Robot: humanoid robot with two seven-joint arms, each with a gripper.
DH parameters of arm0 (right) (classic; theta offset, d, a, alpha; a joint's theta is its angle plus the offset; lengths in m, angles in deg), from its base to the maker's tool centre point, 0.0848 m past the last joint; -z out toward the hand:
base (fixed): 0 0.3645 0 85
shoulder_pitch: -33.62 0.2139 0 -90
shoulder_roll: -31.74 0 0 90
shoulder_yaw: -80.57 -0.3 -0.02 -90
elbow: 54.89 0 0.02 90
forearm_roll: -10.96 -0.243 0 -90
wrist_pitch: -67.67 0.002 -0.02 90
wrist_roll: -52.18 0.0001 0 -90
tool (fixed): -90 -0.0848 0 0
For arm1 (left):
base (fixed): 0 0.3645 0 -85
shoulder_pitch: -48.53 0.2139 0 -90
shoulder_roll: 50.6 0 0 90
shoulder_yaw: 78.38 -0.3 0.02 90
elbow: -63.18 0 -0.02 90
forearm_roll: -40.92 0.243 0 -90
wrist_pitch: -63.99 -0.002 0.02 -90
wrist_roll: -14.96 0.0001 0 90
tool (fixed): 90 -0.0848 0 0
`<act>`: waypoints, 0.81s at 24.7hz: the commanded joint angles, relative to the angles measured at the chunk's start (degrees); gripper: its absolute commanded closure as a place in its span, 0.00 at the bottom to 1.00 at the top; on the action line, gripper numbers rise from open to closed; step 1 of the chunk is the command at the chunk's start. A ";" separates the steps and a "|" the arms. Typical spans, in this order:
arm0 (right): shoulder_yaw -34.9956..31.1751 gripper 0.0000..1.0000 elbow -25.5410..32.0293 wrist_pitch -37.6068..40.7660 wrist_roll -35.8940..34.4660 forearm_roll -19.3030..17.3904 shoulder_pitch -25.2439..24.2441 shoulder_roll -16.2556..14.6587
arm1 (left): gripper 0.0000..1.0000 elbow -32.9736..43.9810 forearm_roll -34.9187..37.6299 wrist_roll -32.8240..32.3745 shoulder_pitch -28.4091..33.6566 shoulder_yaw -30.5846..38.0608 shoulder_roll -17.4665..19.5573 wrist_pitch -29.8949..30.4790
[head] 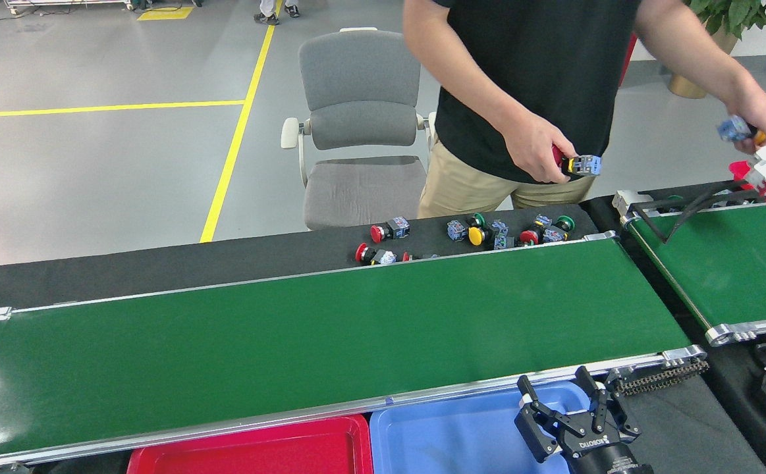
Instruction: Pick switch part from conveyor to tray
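The conveyor (330, 329) is bare; no switch part lies on it yet. The switch parts (481, 234) sit heaped on the bench (159, 266) behind it, and a person (541, 155) holds another. The right gripper (564, 395) waits over the blue tray (448, 438), fingers released. Next move, I judge: wait for a part, then reach.

Dark-green conveyor (303, 342), red tray (251, 454) beside blue tray (462, 428) (red, yellow, green-capped switch parts (481, 232)).

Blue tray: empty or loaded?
Empty as far as visible: the blue tray shows only bare floor. The right hand, fingers spread, hides its right corner.
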 commanded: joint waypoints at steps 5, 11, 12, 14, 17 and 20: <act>-0.18 0.00 0.13 0.36 -0.43 -0.15 0.70 -0.10 | 0.00 0.21 -0.16 0.53 -0.03 0.61 0.42 -0.04; -0.18 0.00 -0.05 0.18 -0.43 -0.15 0.52 -0.10 | 0.00 0.03 -0.16 0.53 -0.12 0.61 0.42 -0.22; -0.35 0.00 -0.05 -0.08 -0.43 -0.15 0.70 0.08 | 0.00 0.03 -0.16 0.53 -0.12 0.61 0.42 -0.22; -0.62 0.00 -0.05 -0.25 -0.43 -0.15 0.88 0.25 | 0.00 -0.06 -0.16 0.53 -0.12 0.61 0.42 -0.22; -0.71 0.01 -0.05 -0.34 -0.43 -0.15 0.79 0.25 | 0.00 0.03 -0.16 0.53 -0.20 0.61 0.42 -0.22; -0.71 0.01 -0.05 -0.52 -0.34 0.56 0.44 0.16 | 0.00 0.03 -0.25 0.53 -0.38 0.69 0.51 -0.13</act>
